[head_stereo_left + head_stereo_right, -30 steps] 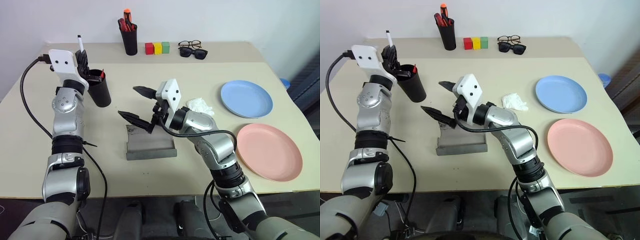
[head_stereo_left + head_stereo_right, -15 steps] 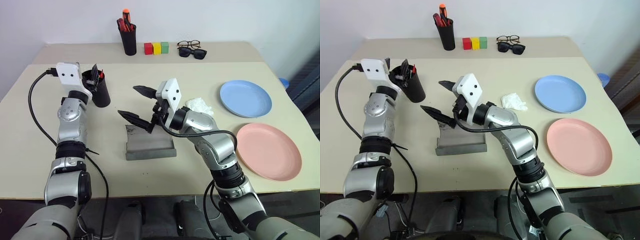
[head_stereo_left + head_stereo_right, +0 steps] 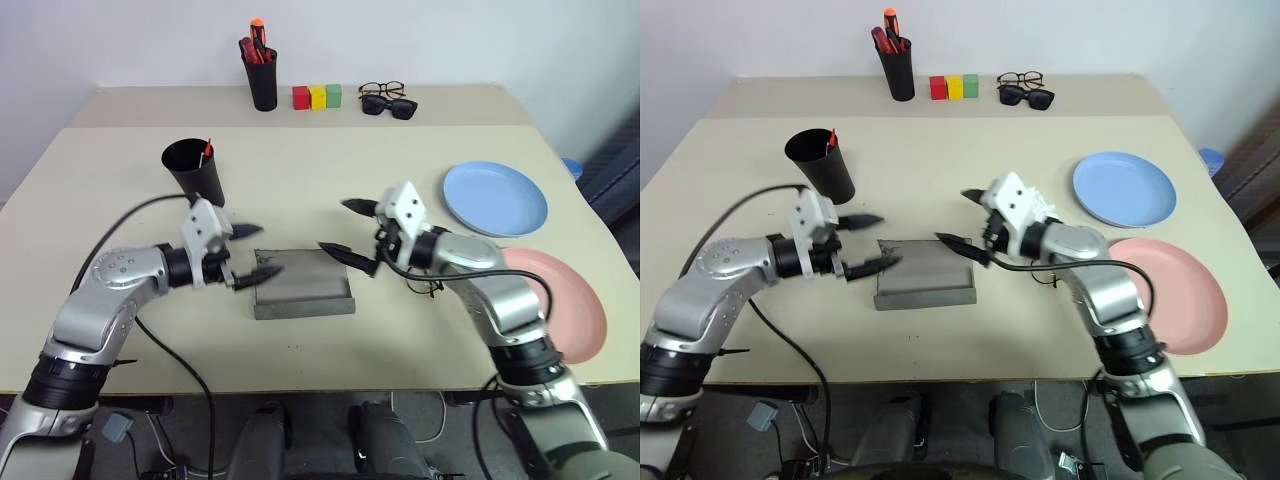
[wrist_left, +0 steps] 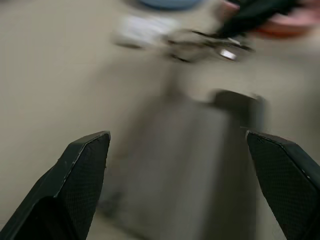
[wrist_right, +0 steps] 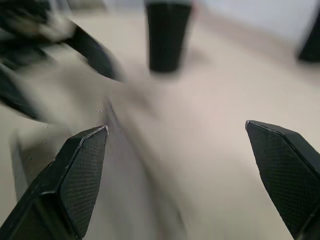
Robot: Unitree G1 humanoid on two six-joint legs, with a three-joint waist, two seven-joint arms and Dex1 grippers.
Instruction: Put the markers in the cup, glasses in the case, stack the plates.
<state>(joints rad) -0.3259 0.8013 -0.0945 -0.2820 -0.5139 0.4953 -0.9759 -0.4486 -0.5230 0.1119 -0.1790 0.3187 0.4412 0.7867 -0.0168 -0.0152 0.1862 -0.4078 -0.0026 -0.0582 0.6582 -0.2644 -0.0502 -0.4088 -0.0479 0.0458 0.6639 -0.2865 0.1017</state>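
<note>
You've got both grippers, left [image 3: 248, 256] and right [image 3: 349, 229], spread wide and empty, flanking the grey case [image 3: 303, 285] at centre frame, presumably to open it. Glasses [image 3: 379, 89] sit top centre.

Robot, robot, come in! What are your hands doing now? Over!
Left gripper open, right gripper open, both empty, one at each end of the grey case. Red-tipped marker in black cup. Plates unstacked. Nothing blocking.

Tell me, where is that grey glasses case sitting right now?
The grey case lies flat near the table's front middle, between the left gripper and the right gripper, nearer than the black cup.
</note>
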